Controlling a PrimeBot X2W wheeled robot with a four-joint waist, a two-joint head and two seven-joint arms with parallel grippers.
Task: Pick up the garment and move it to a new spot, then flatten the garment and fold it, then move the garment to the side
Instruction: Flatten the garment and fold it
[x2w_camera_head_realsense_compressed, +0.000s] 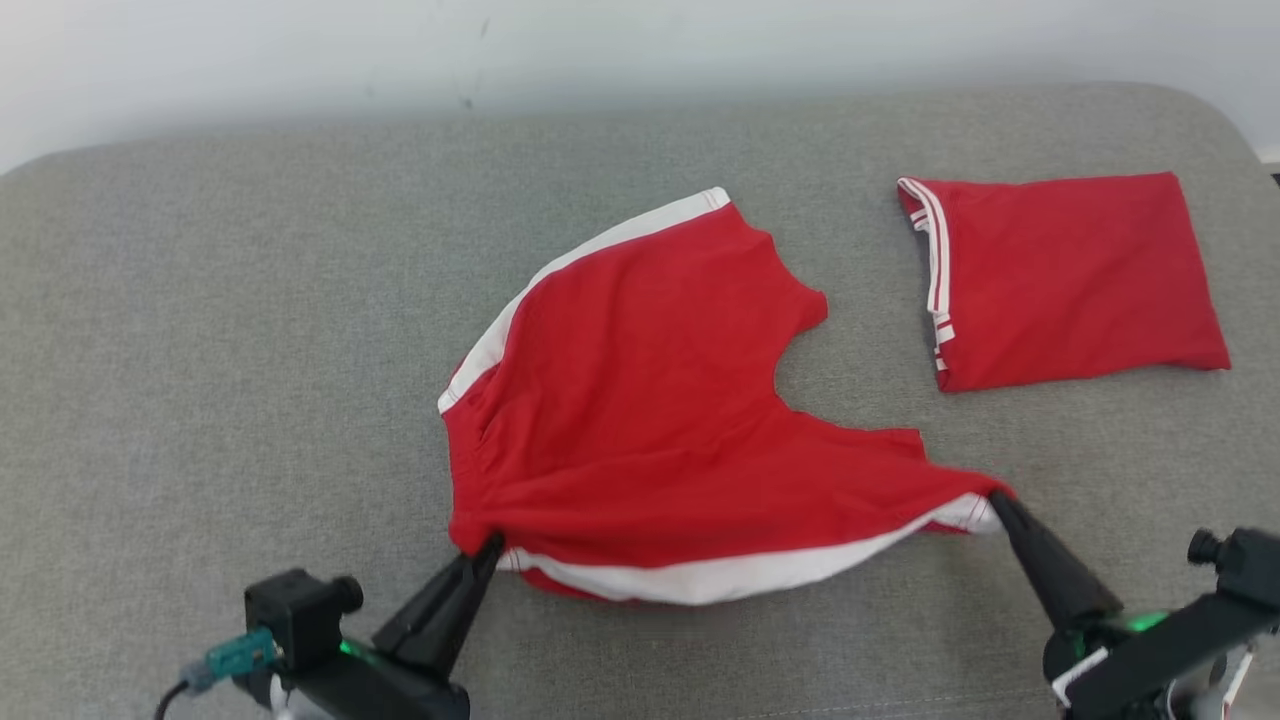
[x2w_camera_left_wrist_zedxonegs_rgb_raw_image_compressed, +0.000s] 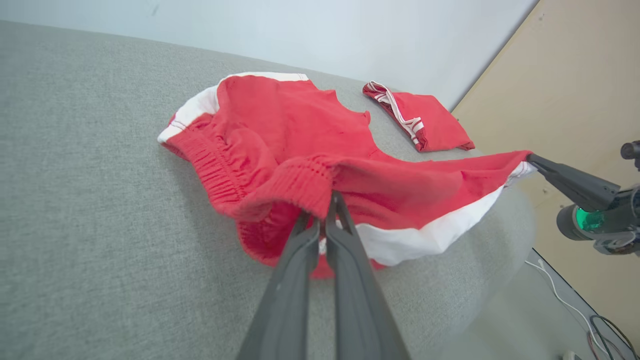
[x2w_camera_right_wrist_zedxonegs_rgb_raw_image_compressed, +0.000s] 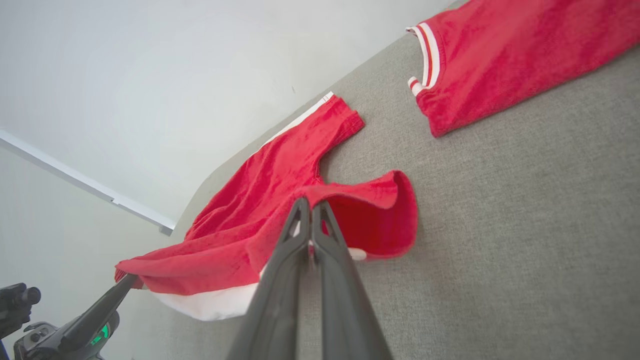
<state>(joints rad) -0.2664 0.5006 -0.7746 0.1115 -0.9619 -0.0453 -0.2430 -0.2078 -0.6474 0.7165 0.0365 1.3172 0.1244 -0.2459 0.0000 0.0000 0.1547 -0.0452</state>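
Folding seems to be the step in hand, with the near side being lifted to go over the far side. The garment (x2w_camera_head_realsense_compressed: 640, 400), a pair of red shorts with white side stripes, lies in the middle of the grey padded surface (x2w_camera_head_realsense_compressed: 200, 350) and is pulled taut along its near edge. The left gripper (x2w_camera_head_realsense_compressed: 490, 548) has its jaws closed on the near corner of the elastic waistband. The right gripper (x2w_camera_head_realsense_compressed: 995, 498) has its jaws closed on the hem corner of the near leg. In the wrist views this near edge is raised off the surface and sags slightly between the two grips, while the far leg and far stripe rest flat. The waistband is toward the robot's left and the two legs point to its right, with the crotch notch opening on that side. The long axis therefore runs left to right across the robot's front, and the far leg is angled away toward the wall. A second red garment, already folded (x2w_camera_head_realsense_compressed: 1070, 280), lies well apart at the far right. The next move probably calls for carrying both corners together up and toward the far side while keeping them apart so the near leg lands over the far leg without wrinkles. Bunching near the waistband would need smoothing once the fold is laid. The near leg's hem curls under in the right wrist view and may also need straightening.
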